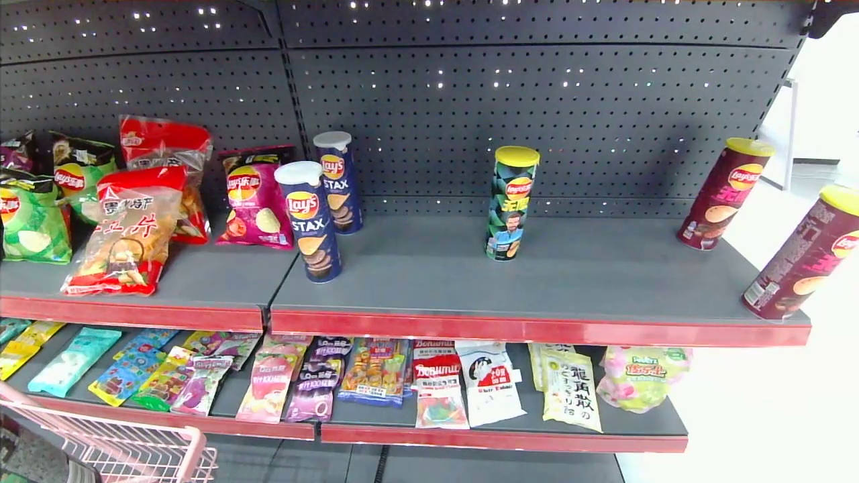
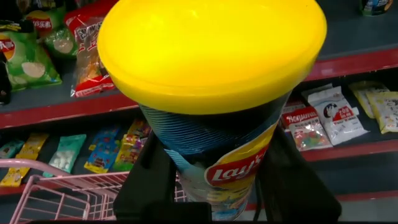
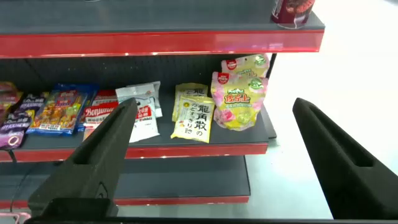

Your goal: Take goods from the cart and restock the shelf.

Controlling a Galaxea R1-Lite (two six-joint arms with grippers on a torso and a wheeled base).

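— What are the left fingers [image 2: 146, 186] doing?
— They squeeze a chip can [image 2: 211, 143] with a yellow lid, one finger on each side. The pink cart [image 2: 56, 186] is close by it.
— And the right fingers [image 3: 102, 158]?
— Spread wide, holding nothing.
— Where should the can go?
— I think beside its twin can [image 1: 511, 201], mid-frame on the top shelf [image 1: 570, 288]. Hold it straight up, go slow, and don't bump the twin.
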